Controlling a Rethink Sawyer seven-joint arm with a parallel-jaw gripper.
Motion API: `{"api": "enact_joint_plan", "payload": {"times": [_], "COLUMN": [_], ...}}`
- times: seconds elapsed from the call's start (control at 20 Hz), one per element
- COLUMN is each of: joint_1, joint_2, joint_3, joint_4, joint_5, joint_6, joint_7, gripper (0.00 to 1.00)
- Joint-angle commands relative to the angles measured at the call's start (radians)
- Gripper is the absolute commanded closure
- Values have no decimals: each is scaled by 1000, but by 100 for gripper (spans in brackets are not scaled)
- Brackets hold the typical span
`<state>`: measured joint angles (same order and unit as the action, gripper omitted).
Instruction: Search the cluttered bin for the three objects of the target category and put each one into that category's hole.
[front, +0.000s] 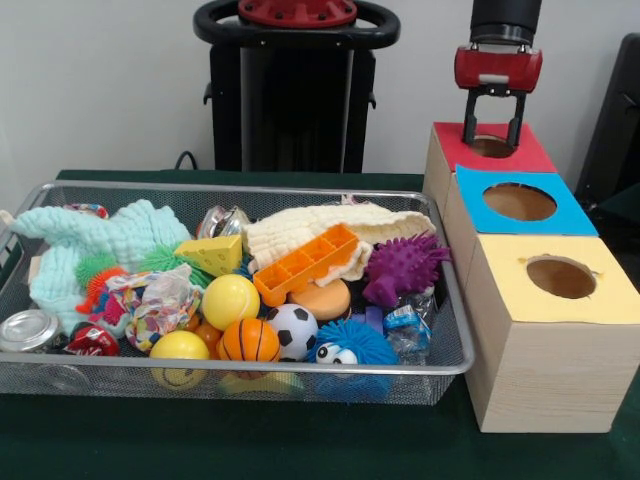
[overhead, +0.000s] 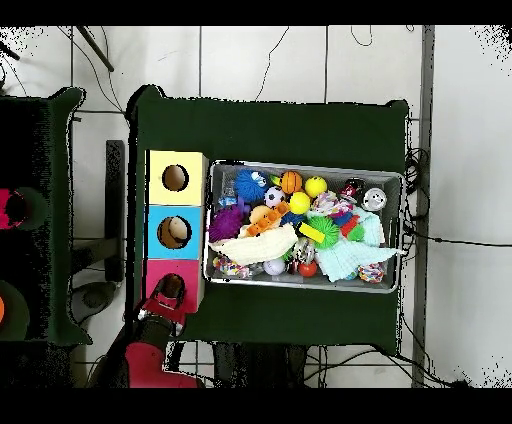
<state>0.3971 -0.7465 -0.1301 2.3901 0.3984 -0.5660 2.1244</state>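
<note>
Above the red box's hole (front: 491, 146) the gripper (front: 493, 131) hangs with fingers apart and nothing between them (apparently placed for a drop), while the balls, such as the soccer ball (front: 292, 331), remain in the wire bin (front: 452, 352).

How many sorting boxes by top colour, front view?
red box: 1
blue box: 1
yellow box: 1
Total: 3
</note>
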Motion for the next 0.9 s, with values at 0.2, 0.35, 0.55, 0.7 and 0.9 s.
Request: {"api": "enact_joint_plan", "payload": {"times": [0.2,0.35,0.55,0.7,0.9], "joint_1": [11,18,20,39,56], "joint_2": [9,-6,-6,-43,-125], "joint_3": [-7,-11,-10,-43,-91], "joint_4": [-59,-55,-49,-53,-56], "joint_5": [103,114,116,132,161], "joint_6": [43,65,23,78,180], "joint_7": [190,182,211,143,87], "gripper": [0,0,100,100,100]}}
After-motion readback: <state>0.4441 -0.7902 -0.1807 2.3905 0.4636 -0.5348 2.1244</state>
